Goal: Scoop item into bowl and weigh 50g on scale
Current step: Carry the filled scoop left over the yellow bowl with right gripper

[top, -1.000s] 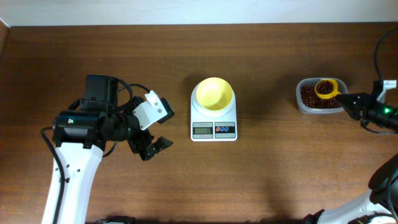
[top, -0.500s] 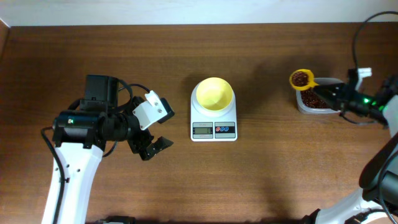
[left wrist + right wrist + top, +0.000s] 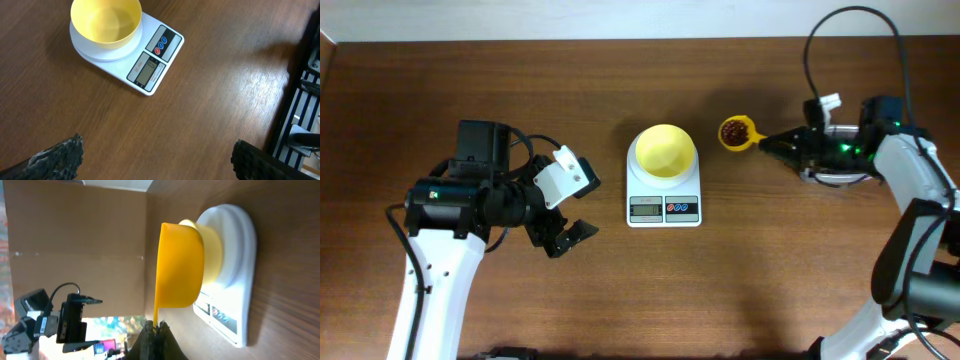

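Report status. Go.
Left gripper open, empty. Right gripper shut on scoop, beans in it, short of bowl. Bowl empty on scale. Nothing between scoop and bowl.

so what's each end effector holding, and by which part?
Right end effector pinches the yellow scoop, loaded with beans, by its handle's end. Left end effector is open, holding nothing.

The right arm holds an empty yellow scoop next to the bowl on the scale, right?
Not empty: the overhead view shows the scoop holding red-brown beans. The rest stands: the right tool holds it beside the bowl on the scale.
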Controlling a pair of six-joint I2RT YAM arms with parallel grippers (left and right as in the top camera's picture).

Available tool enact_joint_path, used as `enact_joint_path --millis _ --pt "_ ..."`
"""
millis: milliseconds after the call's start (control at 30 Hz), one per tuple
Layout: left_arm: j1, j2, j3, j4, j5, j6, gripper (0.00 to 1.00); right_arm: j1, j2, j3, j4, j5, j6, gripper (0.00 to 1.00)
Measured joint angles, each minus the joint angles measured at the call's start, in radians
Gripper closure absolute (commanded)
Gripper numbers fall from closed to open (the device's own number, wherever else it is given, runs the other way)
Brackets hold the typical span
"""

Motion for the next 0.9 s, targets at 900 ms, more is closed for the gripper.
enact_joint_path --millis 900 --pt "0.000 0.000 0.000 0.000 0.000 0.000 0.01 0.234 0.000 -0.003 0.202 0.012 0.001 0.96"
